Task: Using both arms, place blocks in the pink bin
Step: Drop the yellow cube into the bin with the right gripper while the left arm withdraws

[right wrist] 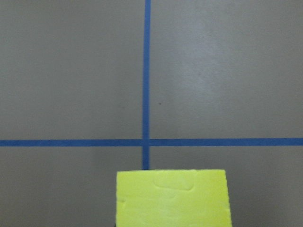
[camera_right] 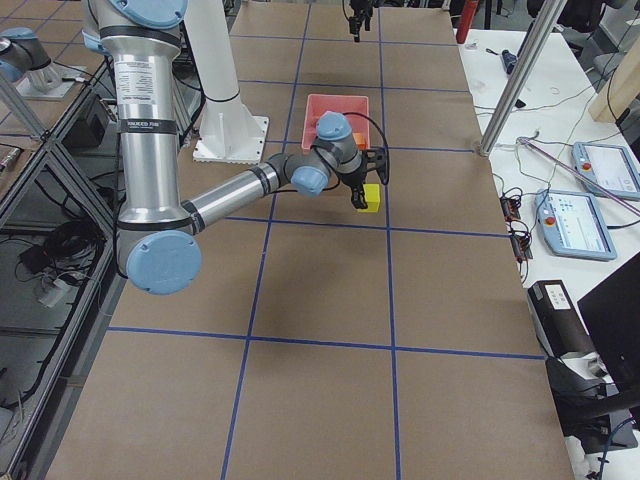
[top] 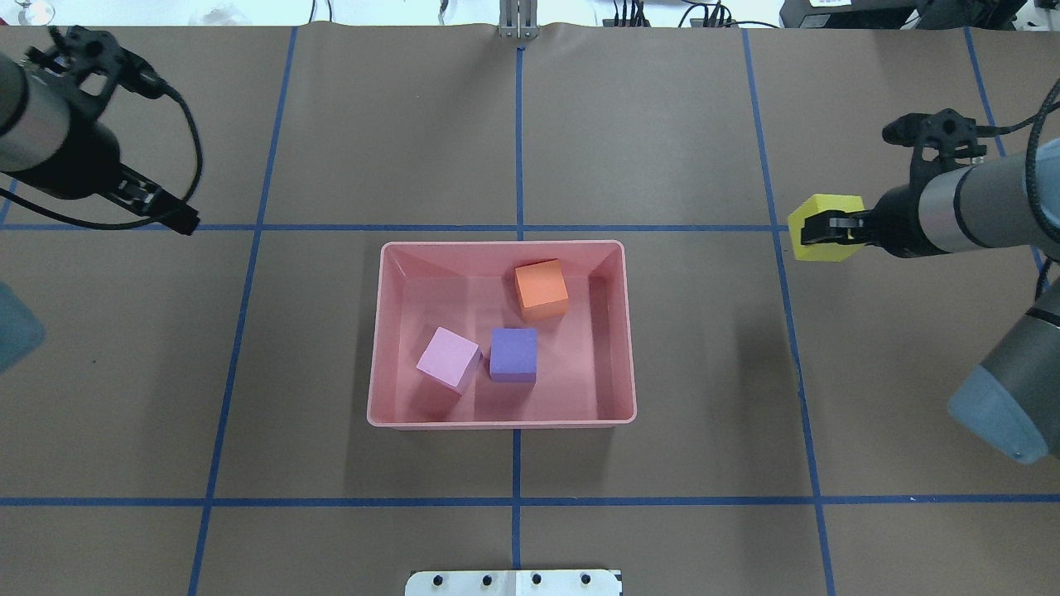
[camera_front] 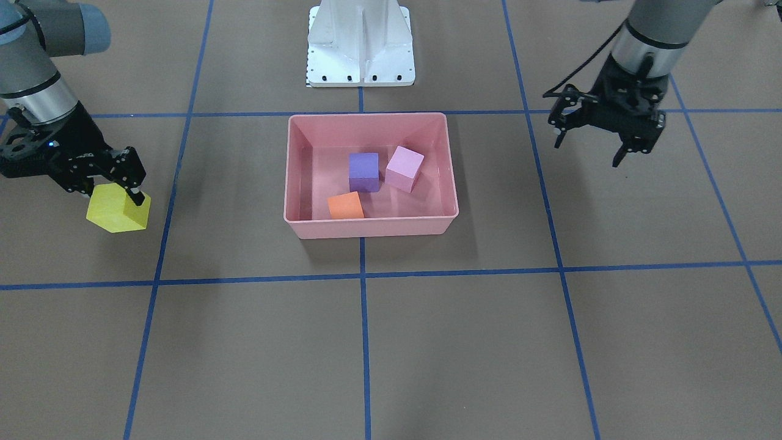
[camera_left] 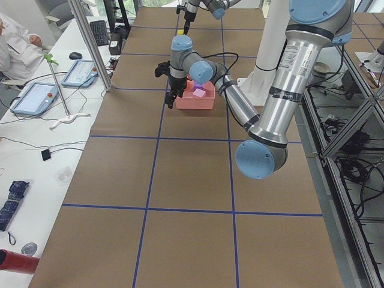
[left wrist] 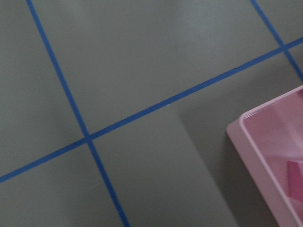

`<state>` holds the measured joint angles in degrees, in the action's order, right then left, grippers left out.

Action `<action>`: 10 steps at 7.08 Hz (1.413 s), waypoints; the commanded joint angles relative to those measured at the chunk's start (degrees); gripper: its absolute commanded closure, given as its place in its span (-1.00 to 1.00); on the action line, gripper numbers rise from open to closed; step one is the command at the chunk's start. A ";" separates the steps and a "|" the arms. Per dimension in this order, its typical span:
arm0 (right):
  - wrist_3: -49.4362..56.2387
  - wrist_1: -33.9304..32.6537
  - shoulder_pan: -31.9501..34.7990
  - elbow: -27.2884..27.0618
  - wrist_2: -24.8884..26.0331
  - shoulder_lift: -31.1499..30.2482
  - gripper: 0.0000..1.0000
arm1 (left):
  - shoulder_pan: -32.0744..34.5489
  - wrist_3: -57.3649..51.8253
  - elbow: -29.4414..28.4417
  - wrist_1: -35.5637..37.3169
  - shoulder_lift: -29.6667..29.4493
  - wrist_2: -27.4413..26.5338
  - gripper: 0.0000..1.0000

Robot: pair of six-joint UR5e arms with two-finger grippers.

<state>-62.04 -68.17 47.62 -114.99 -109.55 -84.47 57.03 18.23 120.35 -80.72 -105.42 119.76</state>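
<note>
The pink bin (camera_front: 372,227) (top: 502,416) sits mid-table and holds the orange block (camera_front: 345,205) (top: 542,290), the purple block (camera_front: 363,172) (top: 513,353) and the light pink block (camera_front: 404,168) (top: 448,358). My right gripper (camera_front: 119,194) (top: 816,229) is shut on the yellow block (camera_front: 116,215) (top: 828,205) (right wrist: 173,198), well off to the bin's side; it is held up above the table. My left gripper (camera_front: 588,146) (top: 178,217) is open and empty, above the table on the bin's other side. A bin corner (left wrist: 265,161) shows in the left wrist view.
The white robot base (camera_front: 360,49) (top: 513,583) stands behind the bin. Blue tape lines (camera_front: 365,275) grid the brown table. A side desk with tablets (camera_left: 36,96) and a person lies beyond the table's far edge.
</note>
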 commanded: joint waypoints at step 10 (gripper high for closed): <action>-1.31 -34.57 -6.56 -3.40 5.29 28.14 -1.00 | 14.50 -12.07 -5.74 -3.74 12.25 7.07 -1.00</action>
<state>-70.74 -102.25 33.11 -118.35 -96.12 -55.74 70.27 6.15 114.47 -84.50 -94.19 126.82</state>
